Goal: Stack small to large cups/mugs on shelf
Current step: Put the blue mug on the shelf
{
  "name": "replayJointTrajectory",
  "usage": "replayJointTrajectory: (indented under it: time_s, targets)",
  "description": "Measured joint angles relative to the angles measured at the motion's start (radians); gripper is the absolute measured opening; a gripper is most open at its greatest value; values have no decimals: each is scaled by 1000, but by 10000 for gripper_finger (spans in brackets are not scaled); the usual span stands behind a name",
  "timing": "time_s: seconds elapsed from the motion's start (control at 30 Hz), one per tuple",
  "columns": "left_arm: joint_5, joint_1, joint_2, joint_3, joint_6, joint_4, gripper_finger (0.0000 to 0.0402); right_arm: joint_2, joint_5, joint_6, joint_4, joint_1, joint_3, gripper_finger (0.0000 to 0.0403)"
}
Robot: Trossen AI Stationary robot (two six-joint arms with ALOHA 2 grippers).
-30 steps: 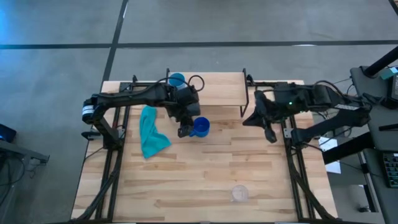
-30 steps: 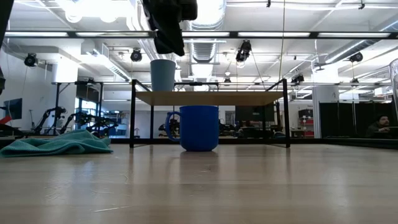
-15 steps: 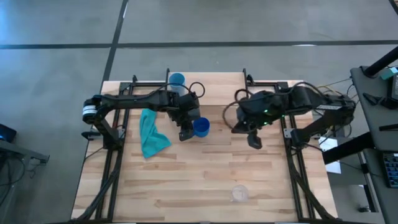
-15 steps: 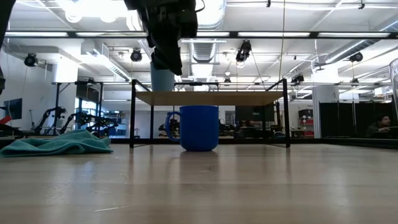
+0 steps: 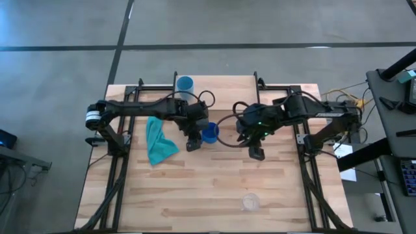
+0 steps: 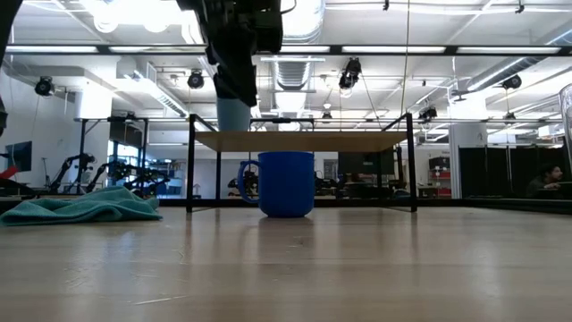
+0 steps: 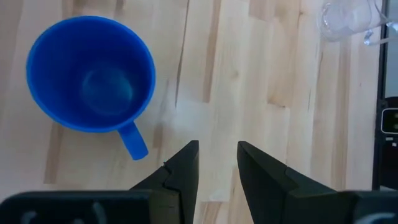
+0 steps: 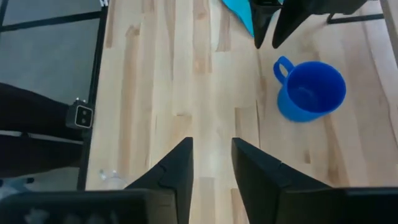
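Since the earlier frames the right arm has been swung in from the right side toward the bench centre, and the left tool has been shifted slightly nearer the mug. The right tool is now held over bare bench just right of the royal-blue mug, fingers parted with nothing between them, as seen in the right wrist view. The left tool is held just left of the mug, above the bench, fingers parted and empty in the left wrist view. The mug is stood upright on the bench in front of the shelf, handle toward the left tool; it is touched by neither tool. The light-blue cup is stood upright on the far left end of the shelf. The clear cup is set at the near side of the bench, well apart from both tools. A teal cloth is lain crumpled on the left part of the bench.
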Motion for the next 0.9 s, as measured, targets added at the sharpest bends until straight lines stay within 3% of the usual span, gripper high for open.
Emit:
replayJointTrajectory:
  time_s: [0.5,0.9]
  targets:
    - [-61,-56,0,-106,-139,5,96,-13,-23,91,-5,2,0,87]
    - [-215,-67,-4,-200,-276,204,95,-13,-23,88,-58,2,0,86]
